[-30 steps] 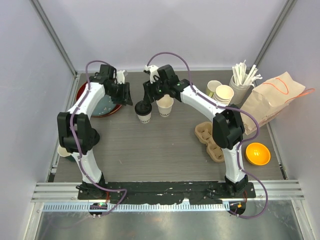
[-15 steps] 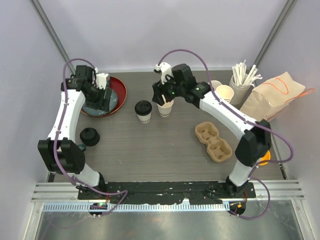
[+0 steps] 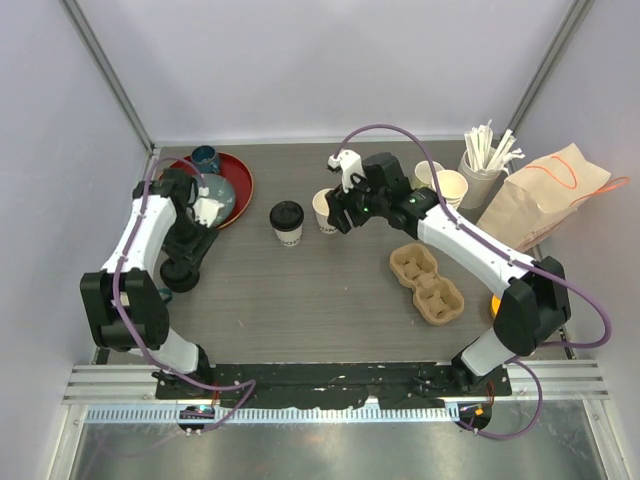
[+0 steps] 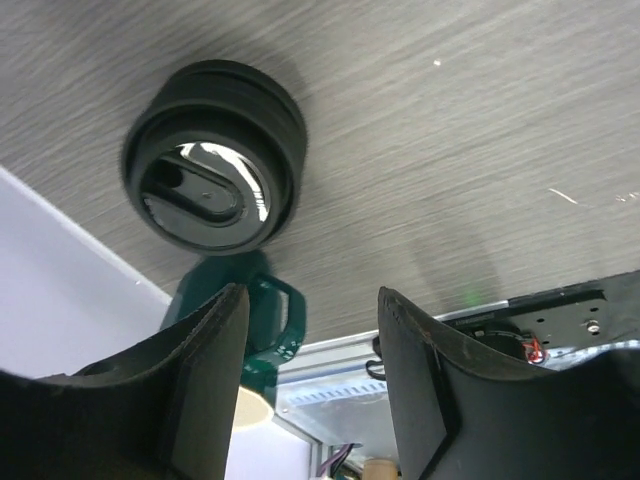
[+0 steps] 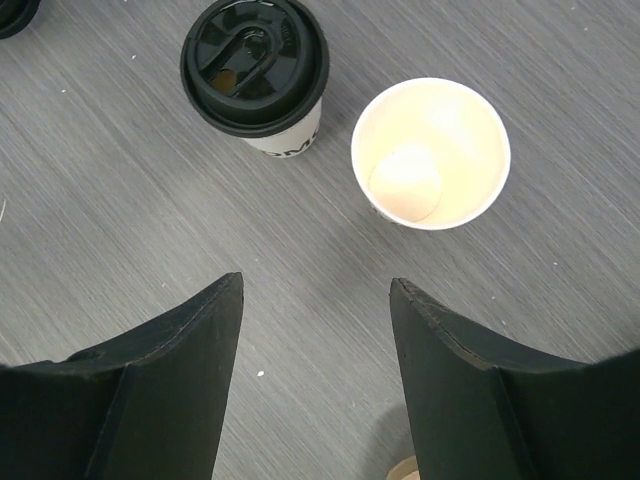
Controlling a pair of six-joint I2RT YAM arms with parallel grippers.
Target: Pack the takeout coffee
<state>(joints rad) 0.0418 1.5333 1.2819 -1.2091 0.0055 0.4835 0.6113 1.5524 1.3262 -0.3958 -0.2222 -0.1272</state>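
Lidded cup [image 5: 254, 70] beyond right hand [image 5: 315, 285] (apart)

Orange bowl [image 3: 493, 300] at the worktop's right edge: mostly hidden behind my right elbow [image 3: 525, 305]. Green mug [image 4: 220, 278] by the near left corner: half blocked by my left fingers [image 4: 200, 390]. Print on the lidded cup [image 5: 255, 65] cut short, unreadable. Black thing [image 5: 12, 10] clipped at the frame corner, can't tell what.

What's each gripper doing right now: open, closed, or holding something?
Left gripper: open, holding nothing, just short of the loose black lid.
Right gripper: open, holding nothing, above the table near the lidded cup and the unlidded paper cup.
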